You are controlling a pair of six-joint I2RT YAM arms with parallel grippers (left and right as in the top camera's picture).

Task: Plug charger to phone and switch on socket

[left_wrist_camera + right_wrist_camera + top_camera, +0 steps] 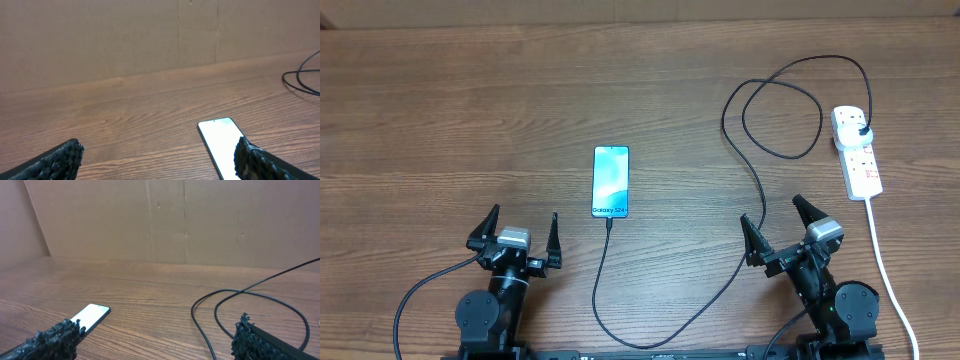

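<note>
The phone (611,181) is lying flat on the bench (440,120), mid-front, screen lit and facing up. The charger (825,58) is running from a connector tip (608,224) that is sitting against the phone's near end, apparently seated, though the overhead view is too coarse to confirm this. From there the cable is looping toward the front edge, swinging up the right side in a wide coil, and ending at a black plug (863,131) that is standing in the socket (857,160) at far right. Whether the strip is switched on cannot be told.

The left gripper (519,236) is held well above the bench at the front, left of the phone. Its jaws are spread wide and holding nothing. The right gripper (780,226) is sitting between the cable and the strip's white cord (885,260). Its jaws are also gaping wide and empty.

Handling assessment: the cable is looking thin, limp and light, so any pull is likely to be dragging the phone across the smooth wood. If reseating is needed, the rigid connector body is the place to grip, not the cord. The phone is appearing slim and slick, best pinched across its long edges. The strip is looking light enough to slide under a press, so a switch is calling for a straight downward push.
</note>
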